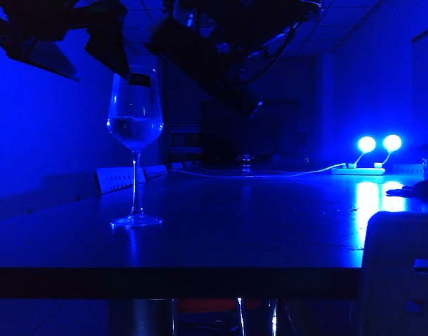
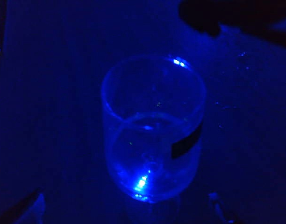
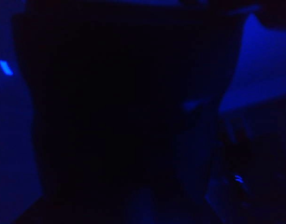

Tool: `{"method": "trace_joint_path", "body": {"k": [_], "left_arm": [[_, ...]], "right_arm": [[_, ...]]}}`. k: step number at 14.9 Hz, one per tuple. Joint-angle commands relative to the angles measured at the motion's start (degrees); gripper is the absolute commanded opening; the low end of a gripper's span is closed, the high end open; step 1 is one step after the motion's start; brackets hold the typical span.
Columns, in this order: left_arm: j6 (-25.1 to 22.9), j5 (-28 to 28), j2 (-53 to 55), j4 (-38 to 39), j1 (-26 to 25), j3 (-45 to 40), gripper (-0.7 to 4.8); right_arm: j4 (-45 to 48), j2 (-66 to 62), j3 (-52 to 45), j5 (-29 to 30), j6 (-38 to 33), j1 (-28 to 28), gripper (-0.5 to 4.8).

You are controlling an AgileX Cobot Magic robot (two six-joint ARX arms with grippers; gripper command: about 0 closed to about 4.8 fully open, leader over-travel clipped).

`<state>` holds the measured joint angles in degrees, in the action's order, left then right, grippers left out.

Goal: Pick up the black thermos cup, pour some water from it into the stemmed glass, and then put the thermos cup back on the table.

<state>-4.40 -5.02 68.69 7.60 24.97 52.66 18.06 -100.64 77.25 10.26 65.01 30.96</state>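
The stemmed glass (image 1: pixel 136 119) stands upright on the table (image 1: pixel 256 231) at the left, with water low in its bowl and a dark label near the rim. My left gripper (image 1: pixel 108 42) hangs just above and left of the rim. The left wrist view looks down into the stemmed glass (image 2: pixel 152 130); my left gripper (image 2: pixel 124 207) is open, its fingertips (image 2: pixel 33 205) far apart with nothing gripped. The black thermos cup (image 1: pixel 203 66) hangs tilted in the air, up and right of the glass rim, with my right gripper (image 1: pixel 217 45) shut on it. Its dark body (image 3: pixel 115 107) fills the right wrist view.
Two glowing lamps (image 1: pixel 379 143) sit on a power strip (image 1: pixel 357 170) at the back right, with a cable running left. A ridged white object (image 1: pixel 119 178) lies behind the glass. A blocky item (image 1: pixel 403 273) stands at the front right corner.
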Motion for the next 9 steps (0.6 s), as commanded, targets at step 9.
{"method": "trace_joint_path", "body": {"k": [9], "left_arm": [[-0.09, -0.13, 0.2, -0.31, 0.0, 0.2, 4.79]], "right_arm": [[6.64, 0.07, 1.07, -1.31, 9.16, -0.2, 1.66]]}}
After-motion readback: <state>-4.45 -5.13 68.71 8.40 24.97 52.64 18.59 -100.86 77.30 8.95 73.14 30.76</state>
